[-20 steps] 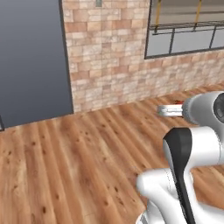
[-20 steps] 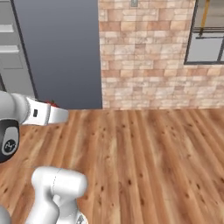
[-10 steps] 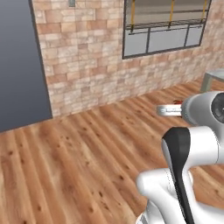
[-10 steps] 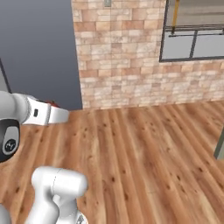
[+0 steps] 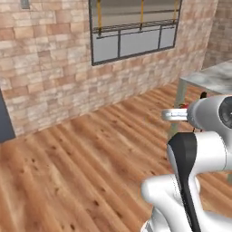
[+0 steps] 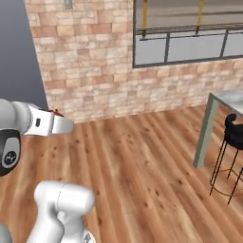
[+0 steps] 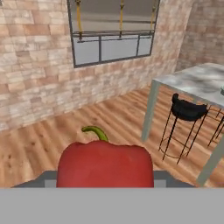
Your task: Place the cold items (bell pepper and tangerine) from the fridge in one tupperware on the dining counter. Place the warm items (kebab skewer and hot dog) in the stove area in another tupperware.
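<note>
Carrying a red bell pepper [image 7: 105,164] low in the hand view, green stem up, pressed close against the camera; presumably clamped in the gripper, though fingertips hidden, so grip impossible to confirm. Facing a brick wall [image 7: 35,83] and window [image 7: 111,33]. Nearing, at right, the dining counter [image 7: 194,81] with a black stool [image 7: 188,111] beneath. Tupperware just visible on the counter at the right edge of the hand view; pepper undelivered, apparently tangerine and warm items pending.

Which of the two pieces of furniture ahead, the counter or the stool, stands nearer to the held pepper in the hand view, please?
The grey marble-topped dining counter is nearer the red bell pepper; the black stool on thin wire legs is tucked under it.
</note>
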Motion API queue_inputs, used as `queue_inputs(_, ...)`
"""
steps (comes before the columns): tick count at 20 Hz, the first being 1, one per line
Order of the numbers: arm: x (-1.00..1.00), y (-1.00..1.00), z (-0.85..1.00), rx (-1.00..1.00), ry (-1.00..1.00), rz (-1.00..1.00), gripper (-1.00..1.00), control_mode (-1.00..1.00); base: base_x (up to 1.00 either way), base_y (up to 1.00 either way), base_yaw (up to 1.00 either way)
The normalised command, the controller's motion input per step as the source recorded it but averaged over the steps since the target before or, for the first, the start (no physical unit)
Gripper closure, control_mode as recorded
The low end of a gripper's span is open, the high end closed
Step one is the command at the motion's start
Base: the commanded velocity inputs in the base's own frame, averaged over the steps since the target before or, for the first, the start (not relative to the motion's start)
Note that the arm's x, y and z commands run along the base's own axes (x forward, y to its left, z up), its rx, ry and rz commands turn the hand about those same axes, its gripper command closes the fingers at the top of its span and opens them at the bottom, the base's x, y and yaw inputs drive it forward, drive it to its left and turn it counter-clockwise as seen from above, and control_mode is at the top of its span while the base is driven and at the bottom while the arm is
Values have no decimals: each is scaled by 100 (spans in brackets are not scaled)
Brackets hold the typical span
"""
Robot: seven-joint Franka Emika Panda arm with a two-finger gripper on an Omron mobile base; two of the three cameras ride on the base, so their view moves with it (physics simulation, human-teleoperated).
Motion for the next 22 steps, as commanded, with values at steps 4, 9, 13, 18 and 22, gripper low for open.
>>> queue_inputs(4,0,0,0,0,0,0,100,100,78,-53,-82)
queue_inputs(9,0,0,0,0,0,0,100,100,76,-74,-71)
queue_inputs(13,0,0,0,0,0,0,100,100,89,-95,-36)
queue_inputs(18,0,0,0,0,0,0,100,100,100,-100,-6)
queue_inputs(22,0,0,0,0,0,0,100,100,98,-100,0)
